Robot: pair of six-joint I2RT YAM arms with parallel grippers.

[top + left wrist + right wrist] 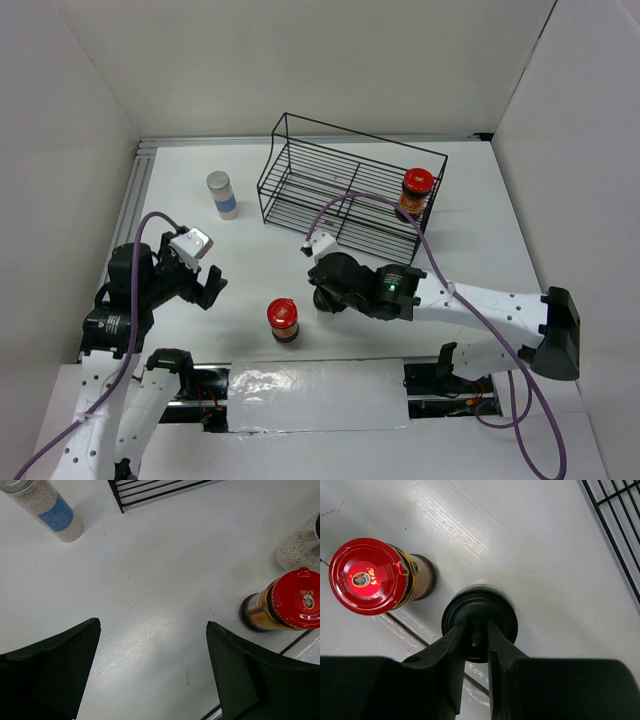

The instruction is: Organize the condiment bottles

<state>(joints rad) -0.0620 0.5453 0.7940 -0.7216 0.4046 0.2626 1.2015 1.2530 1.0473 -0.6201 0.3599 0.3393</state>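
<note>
Progress: one jar of four is in wire basket [310,195].
Red-lidded jar [417,190] stands at basket's 3 o'clock end; grey-lidded jar [220,194] at 11 and second red-lidded jar [283,319] at 6 o'clock stand outside; right pincer [476,630] sits over black-capped jar [480,607], grasp I cannot tell; left pincer [152,670] is released.

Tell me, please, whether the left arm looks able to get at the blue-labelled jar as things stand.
Probably yes: the left gripper is open, the blue-labelled jar stands alone outside the wire basket, and only bare table lies between them.
</note>
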